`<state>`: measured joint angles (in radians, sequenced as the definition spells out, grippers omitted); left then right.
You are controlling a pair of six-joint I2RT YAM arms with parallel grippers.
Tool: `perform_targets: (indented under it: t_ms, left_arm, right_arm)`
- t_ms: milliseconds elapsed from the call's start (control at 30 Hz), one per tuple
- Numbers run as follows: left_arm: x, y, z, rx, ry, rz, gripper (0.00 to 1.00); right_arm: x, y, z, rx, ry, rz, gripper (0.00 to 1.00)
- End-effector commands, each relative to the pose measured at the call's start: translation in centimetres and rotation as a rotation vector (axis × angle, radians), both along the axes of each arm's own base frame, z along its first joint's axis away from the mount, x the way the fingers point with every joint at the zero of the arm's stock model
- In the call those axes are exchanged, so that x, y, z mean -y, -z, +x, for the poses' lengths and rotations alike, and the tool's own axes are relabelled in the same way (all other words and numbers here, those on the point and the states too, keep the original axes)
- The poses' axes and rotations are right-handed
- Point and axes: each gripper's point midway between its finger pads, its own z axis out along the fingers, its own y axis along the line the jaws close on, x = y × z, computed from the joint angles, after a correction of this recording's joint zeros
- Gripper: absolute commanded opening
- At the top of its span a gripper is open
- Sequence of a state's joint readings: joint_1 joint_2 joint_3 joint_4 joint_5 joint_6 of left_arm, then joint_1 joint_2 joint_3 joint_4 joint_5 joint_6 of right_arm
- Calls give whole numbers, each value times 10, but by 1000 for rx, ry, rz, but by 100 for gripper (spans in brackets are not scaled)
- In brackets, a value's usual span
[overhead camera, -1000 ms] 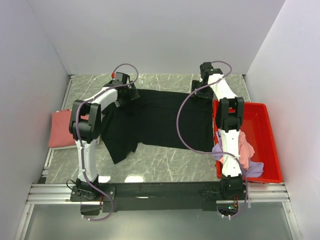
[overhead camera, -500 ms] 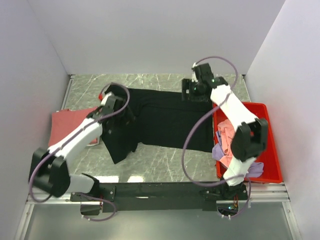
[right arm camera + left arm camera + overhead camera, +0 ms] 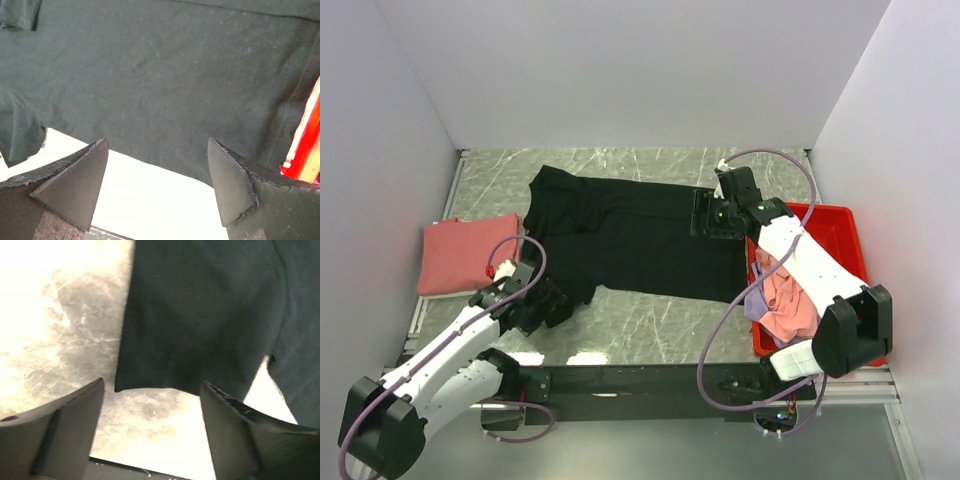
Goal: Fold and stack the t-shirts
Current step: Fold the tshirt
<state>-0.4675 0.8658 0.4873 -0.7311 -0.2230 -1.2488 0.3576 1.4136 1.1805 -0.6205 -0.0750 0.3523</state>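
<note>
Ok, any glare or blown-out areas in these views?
Left wrist: the marble table washes out to white at upper left, while the black t-shirt looks flat and soft. Right wrist: table below the shirt's hem is pure white. Top external: evenly lit, two small glare patches at the table's near edge.

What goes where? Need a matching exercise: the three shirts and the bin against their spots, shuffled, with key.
1. black t-shirt
2. salmon-red t-shirt
3. pink t-shirt
4. red bin

A. crumpled inside the bin
B. on the table, right side
C. spread out mid-table
D. lying flat at the table's left edge

Pairs: 1-C; 2-D; 3-A; 4-B
</note>
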Motion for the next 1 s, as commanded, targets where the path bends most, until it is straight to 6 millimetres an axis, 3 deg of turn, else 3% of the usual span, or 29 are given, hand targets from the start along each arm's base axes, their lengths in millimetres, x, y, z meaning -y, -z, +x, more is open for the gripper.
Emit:
perform_targets:
  t_ms: [0,133,233,400,500,600,667,700,767,933,967]
  left_arm:
    - [-1,3,3,0,-68,-14,80]
    - [-6,20,-5,-83,-71,36,68]
    - [-6,32,-12,-132,-50,46,69]
    - [11,41,-7,-122,16,-14,68]
    - [8,44,-9,-137,13,1,53]
    - [-3,40,-6,-134,-15,61,30]
    - [-12,32,0,-115,-48,114,9]
    - [-15,30,2,-112,-57,133,5]
    - [-18,19,8,-92,-67,156,1]
    - [-28,-17,29,34,-112,187,1]
    - [-28,-23,32,57,-107,191,1]
  right_arm:
    - [1,-15,3,76,20,16,86]
    - [5,-13,0,75,31,3,86]
    - [7,-11,-1,73,38,-8,86]
    - [11,-7,-1,63,49,-27,86]
    - [11,-6,-1,59,50,-28,86]
    - [15,-6,1,66,68,-46,86]
    - [18,-5,0,67,74,-57,86]
    - [18,-5,0,67,78,-58,86]
    - [20,-6,-1,69,80,-64,86]
    - [20,-1,-11,57,77,-50,86]
    - [20,7,-16,36,67,-50,86]
